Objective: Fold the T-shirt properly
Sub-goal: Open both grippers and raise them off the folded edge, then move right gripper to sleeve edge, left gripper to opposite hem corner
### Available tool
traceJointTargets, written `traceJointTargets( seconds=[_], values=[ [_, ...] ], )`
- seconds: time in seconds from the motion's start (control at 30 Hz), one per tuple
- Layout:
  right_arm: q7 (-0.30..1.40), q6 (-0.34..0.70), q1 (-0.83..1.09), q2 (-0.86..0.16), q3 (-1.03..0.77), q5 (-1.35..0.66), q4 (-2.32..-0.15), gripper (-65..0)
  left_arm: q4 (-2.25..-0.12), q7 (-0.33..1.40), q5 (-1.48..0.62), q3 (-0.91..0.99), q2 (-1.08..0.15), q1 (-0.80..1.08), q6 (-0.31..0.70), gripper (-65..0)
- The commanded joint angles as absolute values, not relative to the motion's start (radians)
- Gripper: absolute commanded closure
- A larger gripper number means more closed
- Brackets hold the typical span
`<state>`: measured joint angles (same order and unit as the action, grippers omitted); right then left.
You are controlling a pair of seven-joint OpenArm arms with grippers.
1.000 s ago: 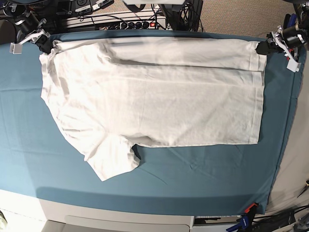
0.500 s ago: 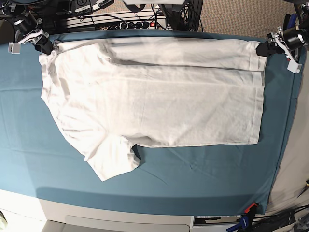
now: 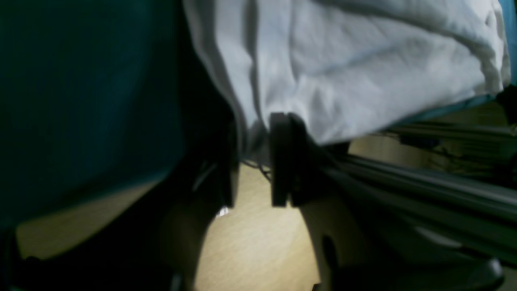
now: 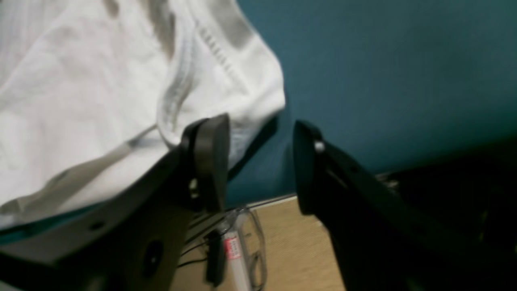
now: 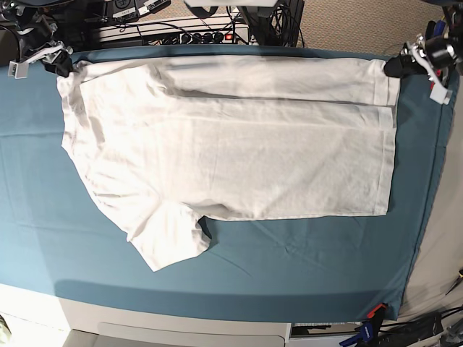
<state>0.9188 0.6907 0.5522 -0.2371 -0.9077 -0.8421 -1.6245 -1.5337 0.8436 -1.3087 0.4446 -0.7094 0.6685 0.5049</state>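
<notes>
T-shirt (image 5: 231, 144) flat on worktop (image 5: 289, 267), far edge folded. Right hand (image 4: 258, 169) spread, just off its far-left corner. Left hand (image 3: 252, 157) at far-right corner, parted, cloth between fingers.

T-shirt (image 5: 239, 144): soft matt white cloth, wrinkled, stitched hems. Table cover (image 5: 289, 267): smooth matt teal cloth. Right gripper (image 4: 258, 165) fingers (image 4: 210, 161): matt black plastic. Floor (image 3: 250, 242): pale wood-look

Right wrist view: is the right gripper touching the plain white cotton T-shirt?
Cannot tell. In the right wrist view the right gripper stands open with teal cloth in the gap; the T-shirt runs behind one finger.
</notes>
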Motion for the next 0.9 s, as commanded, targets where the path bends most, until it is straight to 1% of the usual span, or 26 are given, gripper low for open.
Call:
traceJointTargets(
  seconds=[0.0,0.13,0.27,0.43,0.57,0.63,0.73,0.8,0.87],
  values=[
    [0.889,0.698,0.554,-0.257,-0.922,-0.855,-1.679,-26.2,-1.545,0.839,-1.274,0.487,-0.739,0.693,0.471,-14.5],
    [0.878,0.698,0.554,-0.248,-0.923,-0.796,-1.801,-26.2,-1.611,0.838,-1.258,0.561,-0.739,0.750,0.468,-14.5],
    [0.851,0.671,0.554,-0.244,-0.923,-0.741,-1.891,-26.2,-1.667,0.834,-1.240,0.649,-0.740,0.782,0.469,-14.5],
    [0.830,0.670,0.554,-0.244,-0.923,-0.713,-1.958,-26.2,-1.722,0.830,-1.240,0.736,-0.755,0.781,0.469,-14.5],
    [0.778,0.670,0.532,-0.244,-0.923,-0.711,-1.977,-26.2,-1.782,0.796,-1.205,0.756,-0.793,0.774,0.468,-14.5],
    [0.774,0.670,0.494,-0.247,-0.923,-0.695,-1.977,-26.2,-1.816,0.786,-1.172,0.756,-0.819,0.742,0.467,-14.5],
    [0.775,0.669,0.417,-0.247,-0.923,-0.662,-1.977,-26.2,-1.849,0.774,-1.135,0.756,-0.868,0.659,0.410,-14.5],
    [0.774,0.650,0.366,-0.247,-0.915,-0.634,-1.977,-26.2,-1.850,0.742,-1.098,0.755,-0.905,0.591,0.394,-14.5],
    [0.773,0.625,0.319,-0.247,-0.893,-0.594,-1.975,-26.2,-1.850,0.719,-1.063,0.755,-0.941,0.526,0.358,-14.5]
  ],
)
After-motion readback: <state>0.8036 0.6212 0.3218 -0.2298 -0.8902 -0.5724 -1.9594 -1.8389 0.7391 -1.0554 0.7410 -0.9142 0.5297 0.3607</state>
